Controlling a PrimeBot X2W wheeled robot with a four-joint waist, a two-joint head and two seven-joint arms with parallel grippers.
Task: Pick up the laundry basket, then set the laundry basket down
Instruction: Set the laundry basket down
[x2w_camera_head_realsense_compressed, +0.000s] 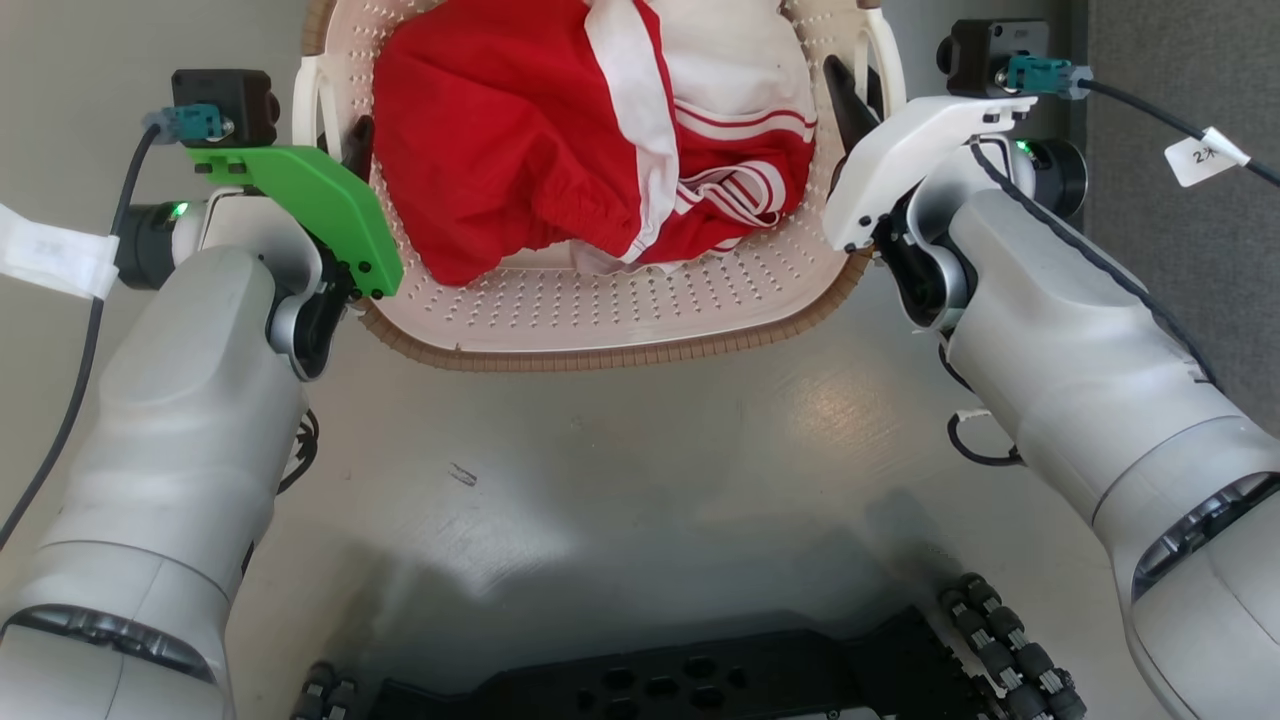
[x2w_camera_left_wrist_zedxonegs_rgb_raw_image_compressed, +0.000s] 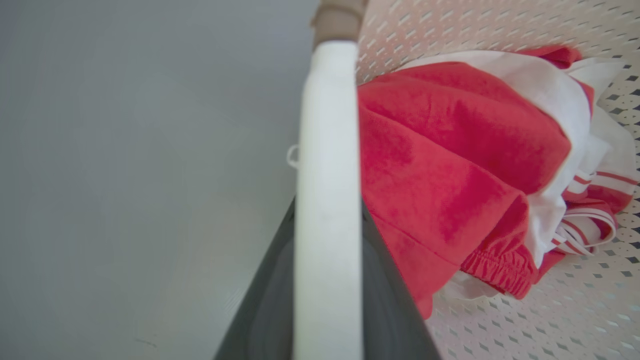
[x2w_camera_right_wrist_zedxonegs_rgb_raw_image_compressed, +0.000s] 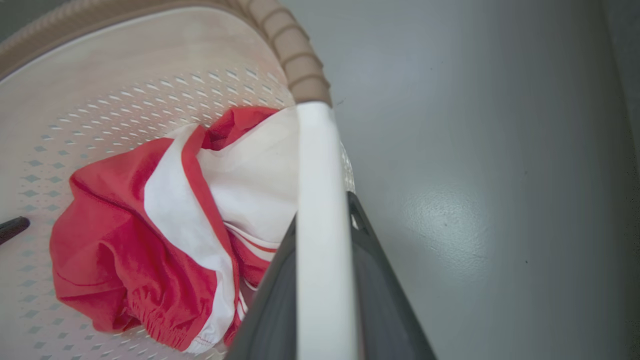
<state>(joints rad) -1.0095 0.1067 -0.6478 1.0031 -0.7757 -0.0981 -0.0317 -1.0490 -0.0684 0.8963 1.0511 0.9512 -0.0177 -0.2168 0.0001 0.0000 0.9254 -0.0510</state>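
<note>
**Laundry basket** (x2w_camera_head_realsense_compressed: 620, 300): a cream perforated tub with a brown woven-look rim. It is straight ahead of me at the top of the head view, between my two arms. I cannot tell whether its bottom rests on the grey floor (x2w_camera_head_realsense_compressed: 640, 450) or hangs just clear of it.

**Contents:** red and white garments (x2w_camera_head_realsense_compressed: 560, 140), loosely heaped inside the walls.

**Left handle** (x2w_camera_left_wrist_zedxonegs_rgb_raw_image_compressed: 327, 125): a white bar running up between my dark fingers (x2w_camera_left_wrist_zedxonegs_rgb_raw_image_compressed: 265, 305). My left gripper (x2w_camera_head_realsense_compressed: 356, 148) is clamped on it, one finger outside and one inside, next to the red cloth.

**Right handle** (x2w_camera_right_wrist_zedxonegs_rgb_raw_image_compressed: 320, 175): a matching bar. My right gripper (x2w_camera_head_realsense_compressed: 848, 105) is closed around it, with the inner finger beside the white cloth.

**Step in hand, as I judge it:** bearing the basket by both handles, either lifting it or lowering it.

**Handling notes:**
- Move both arms at one rate, so the rim rides level and the heap does not slide.
- Hold the spacing between my wrists fixed. Pulling apart or pressing inward would likely flex these thin handles or work them out of my grip.
- Steer the tub clear of my black base (x2w_camera_head_realsense_compressed: 660, 690).
- Let go only once the bottom sits flat.
</note>
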